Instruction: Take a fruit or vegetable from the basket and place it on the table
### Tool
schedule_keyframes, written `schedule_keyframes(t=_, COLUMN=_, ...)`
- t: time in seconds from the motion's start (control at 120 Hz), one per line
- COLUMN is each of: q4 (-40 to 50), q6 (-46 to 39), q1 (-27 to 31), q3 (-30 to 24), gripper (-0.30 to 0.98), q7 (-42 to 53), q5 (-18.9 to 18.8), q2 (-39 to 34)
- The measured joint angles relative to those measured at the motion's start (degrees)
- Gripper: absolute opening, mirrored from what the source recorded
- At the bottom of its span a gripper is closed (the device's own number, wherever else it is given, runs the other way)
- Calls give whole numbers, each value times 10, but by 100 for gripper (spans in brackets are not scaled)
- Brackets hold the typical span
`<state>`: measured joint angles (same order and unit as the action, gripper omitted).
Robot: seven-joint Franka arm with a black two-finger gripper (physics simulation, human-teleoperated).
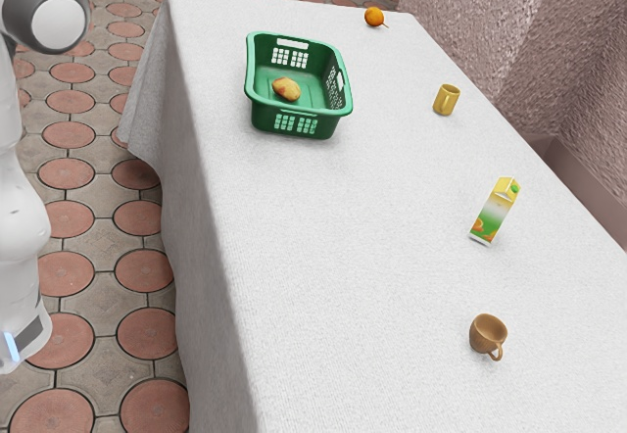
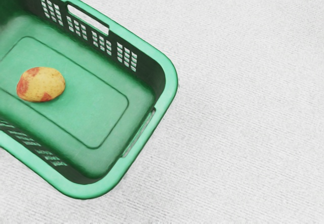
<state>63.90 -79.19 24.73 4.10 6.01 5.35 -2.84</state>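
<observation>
A green plastic basket (image 1: 318,124) with slotted walls stands upright on the white-covered table (image 1: 343,257), toward the exterior view's top. On its floor lies one yellow, red-blotched fruit or vegetable (image 1: 286,88), apart from the walls. From above, the wrist view takes in part of the basket (image 2: 169,77) and the same yellow-red piece (image 2: 41,84) on the basket's floor. A small orange fruit (image 1: 374,18) rests outside the basket near the table's far edge.
Along the table toward the exterior view's right stand a yellow mug (image 1: 446,100), a yellow-green carton (image 1: 495,212) and a brown cup (image 1: 487,334). Bare white cloth (image 2: 243,112) lies beside the basket. A rough wall (image 1: 509,31) rises beyond the table.
</observation>
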Motion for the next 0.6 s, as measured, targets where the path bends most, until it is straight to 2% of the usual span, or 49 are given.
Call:
schedule_keyframes(t=0.1, q4=-14, q6=10, q1=2, q3=-53, gripper=67, q7=0, q5=-7, q2=-10)
schedule_keyframes(t=0.183, q4=-16, q6=0, q1=-26, q3=-99, gripper=67, q7=-7, q5=-11, q2=41)
schedule_keyframes(t=0.267, q4=-19, q6=-28, q1=-56, q3=-115, gripper=67, q7=-24, q5=-16, q2=93)
schedule_keyframes(t=0.325, q4=-20, q6=-50, q1=-64, q3=-115, gripper=67, q7=-36, q5=-46, q2=100)
schedule_keyframes(t=0.35, q4=7, q6=-70, q1=-72, q3=-112, gripper=67, q7=-40, q5=-67, q2=88)
schedule_keyframes(t=0.408, q4=160, q6=-133, q1=-110, q3=-82, gripper=67, q7=-54, q5=-109, q2=0)
schedule_keyframes(t=0.442, q4=213, q6=-148, q1=-127, q3=-70, gripper=67, q7=-71, q5=-125, q2=-44)
schedule_keyframes(t=0.55, q4=327, q6=-195, q1=-179, q3=-26, gripper=66, q7=-123, q5=-157, q2=-128)
schedule_keyframes(t=0.6, q4=378, q6=-225, q1=-175, q3=-1, gripper=66, q7=-143, q5=-164, q2=-156)
